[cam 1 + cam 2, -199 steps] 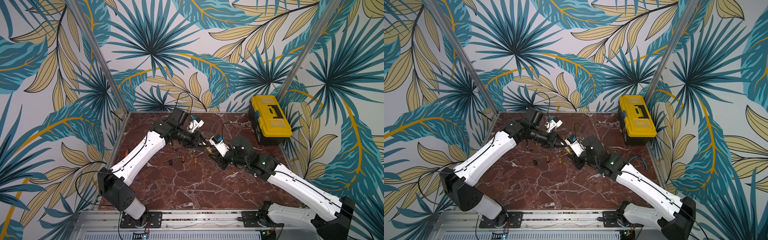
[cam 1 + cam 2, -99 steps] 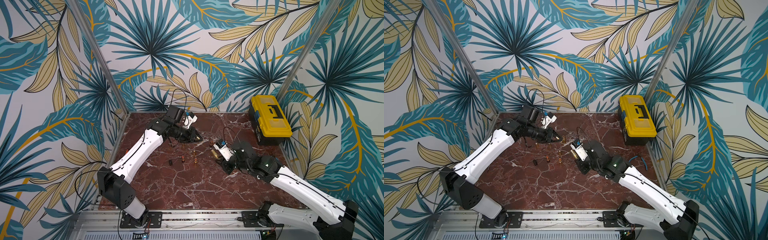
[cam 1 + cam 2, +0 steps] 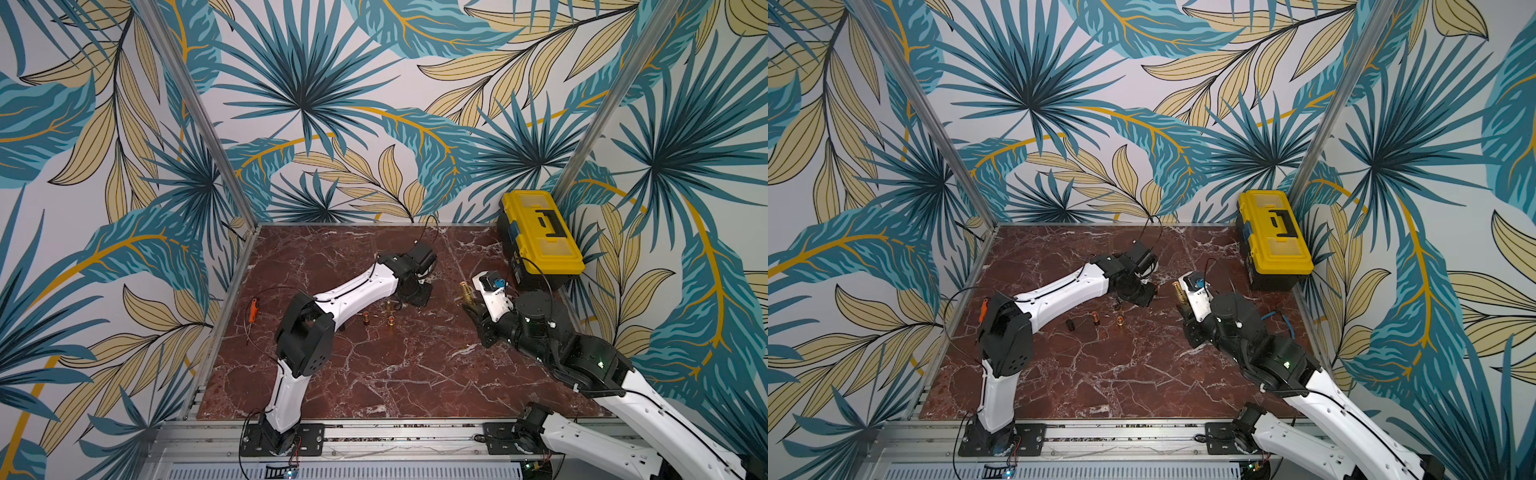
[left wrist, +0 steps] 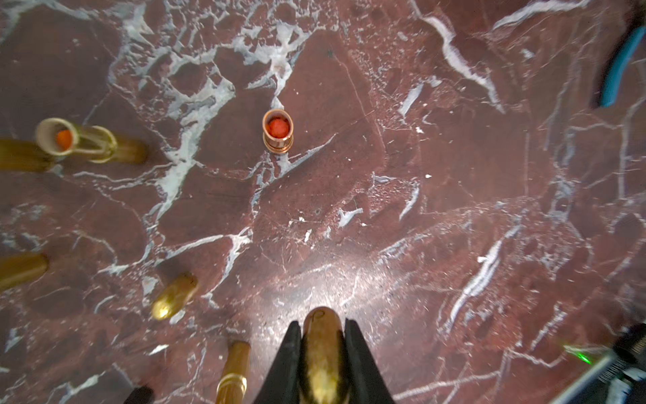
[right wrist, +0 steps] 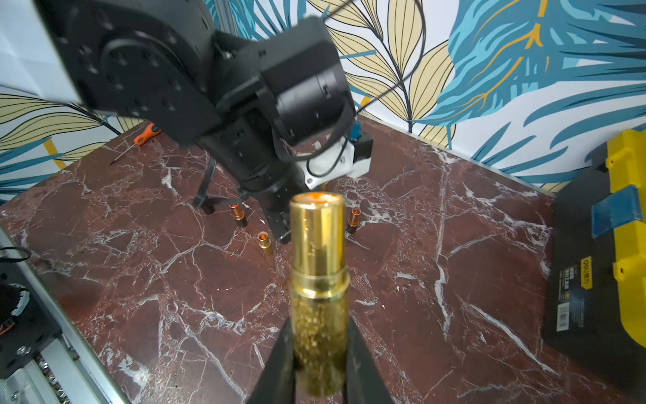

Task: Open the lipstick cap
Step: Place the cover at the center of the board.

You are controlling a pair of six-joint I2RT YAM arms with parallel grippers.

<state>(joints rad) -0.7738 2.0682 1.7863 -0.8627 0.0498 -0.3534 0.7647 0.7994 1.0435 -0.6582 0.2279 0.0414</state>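
Near the toolbox [image 3: 540, 241], the right gripper [image 5: 318, 325] is clamped on the gold lipstick [image 5: 316, 245], its top bare. Farther from the toolbox, the left gripper [image 4: 322, 323] pinches the gold cap [image 4: 321, 356], well apart from the lipstick.

Palm-leaf wallpaper [image 3: 299, 104] in teal and tan walls three sides of a red-brown marble table [image 3: 374, 374], silver posts [image 3: 197, 112] at its far corners, a yellow toolbox [image 3: 540, 237] in the far right corner.
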